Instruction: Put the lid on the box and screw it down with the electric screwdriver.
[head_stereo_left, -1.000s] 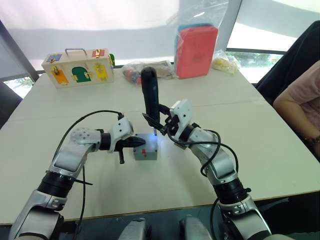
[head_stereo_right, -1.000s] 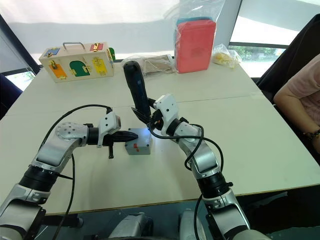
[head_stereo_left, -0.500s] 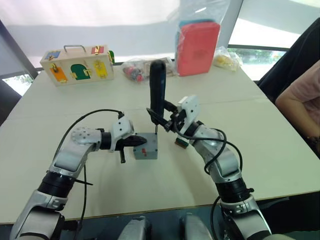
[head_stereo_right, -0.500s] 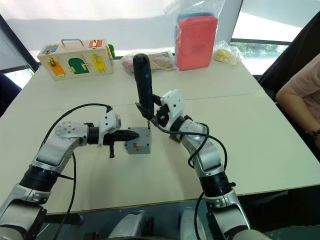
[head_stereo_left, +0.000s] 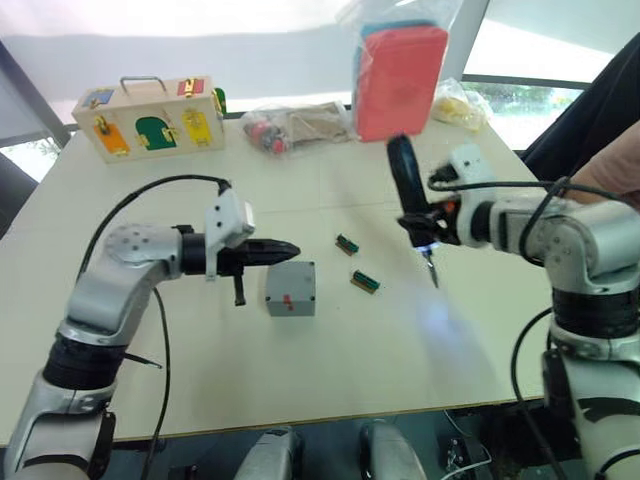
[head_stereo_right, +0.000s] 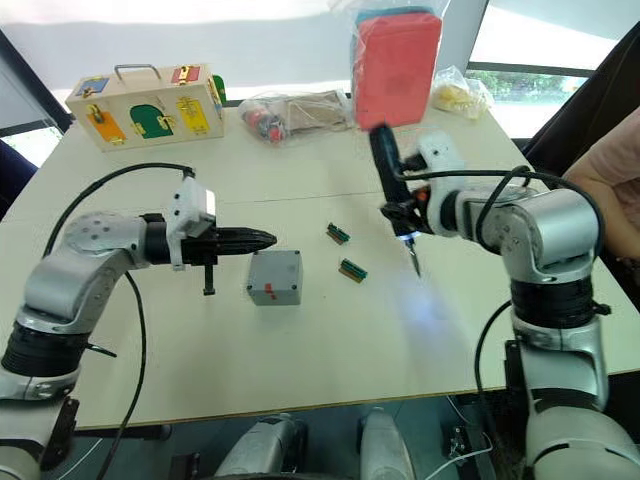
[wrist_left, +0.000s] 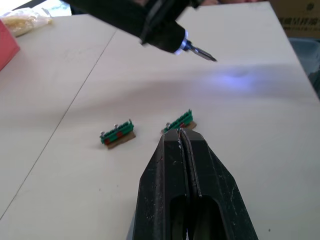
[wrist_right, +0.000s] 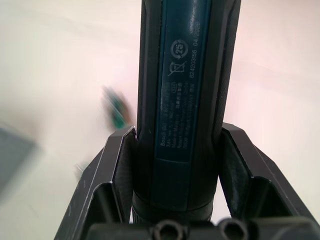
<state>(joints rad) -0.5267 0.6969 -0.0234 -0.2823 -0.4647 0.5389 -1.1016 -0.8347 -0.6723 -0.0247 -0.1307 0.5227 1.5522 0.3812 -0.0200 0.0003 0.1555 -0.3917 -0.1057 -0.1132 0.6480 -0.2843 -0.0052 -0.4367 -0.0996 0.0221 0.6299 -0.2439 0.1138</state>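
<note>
We see the small grey square box (head_stereo_left: 291, 288) resting on the pale desk (head_stereo_left: 330, 370), near its middle, with a small red mark on the side facing us. Whether the lid sits on it we cannot tell. Our left gripper (head_stereo_left: 290, 247) hovers just beyond the box's far left corner, its two black fingers (wrist_left: 181, 165) pressed together with nothing between them, pointing right toward two small green connector strips (head_stereo_left: 347, 244) (head_stereo_left: 365, 282) that lie on the desk to the right of the box.

Our right gripper (head_stereo_left: 425, 215) is off to the right, well apart from the box, and its fingers (wrist_right: 118, 172) are clenched around the black pen-shaped electric screwdriver (head_stereo_left: 409, 195). The tool is tilted, its rounded end up and toward the far side, its thin metal bit (head_stereo_left: 432, 272) pointing down at the desk, with a white light at the tip and a bluish glow on the desk surface nearby.

At the far edge stand a wooden box with coloured doors (head_stereo_left: 148, 117), a red pack in clear plastic (head_stereo_left: 399, 75) and some crumpled clear bags (head_stereo_left: 288, 124).
</note>
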